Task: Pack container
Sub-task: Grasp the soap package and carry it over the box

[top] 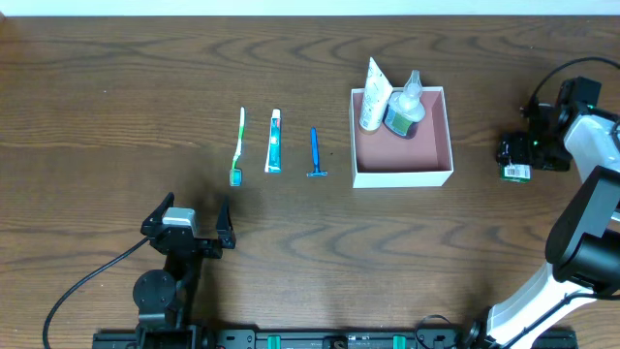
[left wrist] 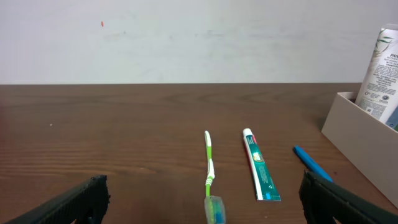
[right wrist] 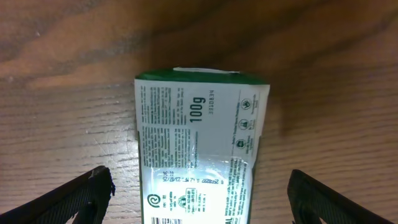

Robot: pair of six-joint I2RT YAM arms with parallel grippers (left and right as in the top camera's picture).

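Container on dark wood table, white wall

The desk carries one toothbrush, one toothpaste tube and one blue razor. There is one container, and it holds two items: one white tube and one bottle. One green packet makes seven things in all.

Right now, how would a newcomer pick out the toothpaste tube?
Find the white container with the pink inside, right of centre on the table. Three slim items lie in a row to its left; the toothpaste tube is the middle one, between the green toothbrush and the blue razor. It is the widest, flat, white and teal.
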